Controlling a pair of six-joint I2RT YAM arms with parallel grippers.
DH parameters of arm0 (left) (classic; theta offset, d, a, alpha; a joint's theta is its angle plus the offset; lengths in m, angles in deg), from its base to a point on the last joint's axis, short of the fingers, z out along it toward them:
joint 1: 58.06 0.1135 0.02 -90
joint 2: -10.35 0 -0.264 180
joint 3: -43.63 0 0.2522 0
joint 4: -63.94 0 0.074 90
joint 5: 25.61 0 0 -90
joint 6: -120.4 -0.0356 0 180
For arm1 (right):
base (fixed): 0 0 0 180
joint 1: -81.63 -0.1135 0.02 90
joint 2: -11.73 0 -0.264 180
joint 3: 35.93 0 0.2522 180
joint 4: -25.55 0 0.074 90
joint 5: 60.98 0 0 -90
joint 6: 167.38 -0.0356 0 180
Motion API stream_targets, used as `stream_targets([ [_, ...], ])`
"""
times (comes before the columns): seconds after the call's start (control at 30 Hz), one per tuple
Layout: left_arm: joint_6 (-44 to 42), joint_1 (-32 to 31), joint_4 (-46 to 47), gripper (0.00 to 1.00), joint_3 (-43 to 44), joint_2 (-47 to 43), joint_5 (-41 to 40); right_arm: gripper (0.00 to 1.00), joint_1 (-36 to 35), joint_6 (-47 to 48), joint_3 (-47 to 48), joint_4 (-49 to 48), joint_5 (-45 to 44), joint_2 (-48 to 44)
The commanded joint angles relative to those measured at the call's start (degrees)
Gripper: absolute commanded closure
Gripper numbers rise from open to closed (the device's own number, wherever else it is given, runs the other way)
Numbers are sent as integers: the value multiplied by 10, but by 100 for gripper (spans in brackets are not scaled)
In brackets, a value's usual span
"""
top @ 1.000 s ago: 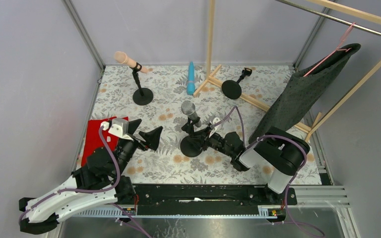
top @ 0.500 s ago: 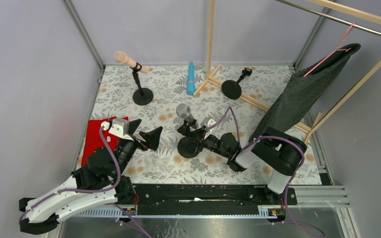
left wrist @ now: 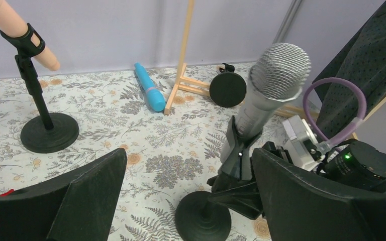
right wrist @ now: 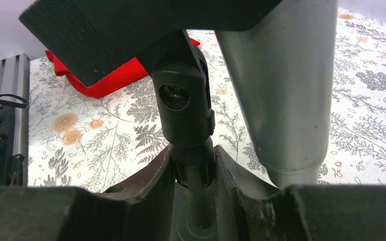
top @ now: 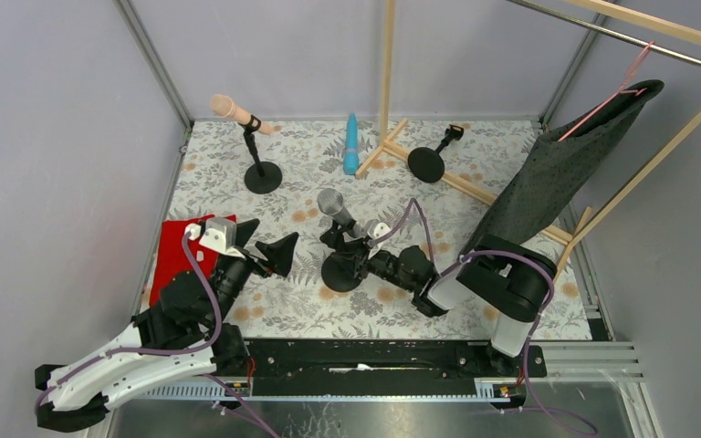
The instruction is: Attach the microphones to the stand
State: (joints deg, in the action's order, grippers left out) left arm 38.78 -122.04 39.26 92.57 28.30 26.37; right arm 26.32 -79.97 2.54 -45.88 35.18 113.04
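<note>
Your left claw [top: 269, 245] hangs spread wide and holds nothing, high over the flowered surface [top: 310, 187], with a red cloth [top: 172, 254] just beside the arm on its outer side. Your right claw [top: 356, 253] is pinched on the post of the middle stand [top: 338, 276]. In the wrist view its fingers [right wrist: 150, 188] press the black stem from both sides, just under the clip joint. The stand's round base sits on the surface between the two claws.

The silver-grey microphone [top: 340, 212] is seated in that stand's clip. It is tilted, with the mesh head up and leaning toward the far left and the handle slanting down toward your right claw.

Farther back on the left, the peach-pink microphone [top: 234, 111] sits in the clip of the far-left stand [top: 263, 176], angled with its head to the upper left. The cyan-blue microphone [top: 351, 146] lies flat near the far edge, just beside the foot of the wooden frame [top: 386, 73] — whether they touch, you cannot tell. On the other side of that foot is the third stand [top: 426, 164], its disc base close against the frame's floor bar. At the far right a dark garment [top: 552, 178] hangs from a pink hanger.
</note>
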Motion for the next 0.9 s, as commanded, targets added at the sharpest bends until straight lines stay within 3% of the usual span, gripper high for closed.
stream_targets([
  [0.0,-9,7,4,1,12,-18,3,100,-4,23,59,-129,-27,28],
  [0.23,-3,48,12,1,-2,-108,-25,100,-4,24,190,-125,-43,122],
  [0.37,-3,66,10,1,1,-99,-27,100,-3,20,281,-99,-52,177],
  [0.87,35,200,22,1,-10,-81,94,100,16,24,571,67,-33,341],
])
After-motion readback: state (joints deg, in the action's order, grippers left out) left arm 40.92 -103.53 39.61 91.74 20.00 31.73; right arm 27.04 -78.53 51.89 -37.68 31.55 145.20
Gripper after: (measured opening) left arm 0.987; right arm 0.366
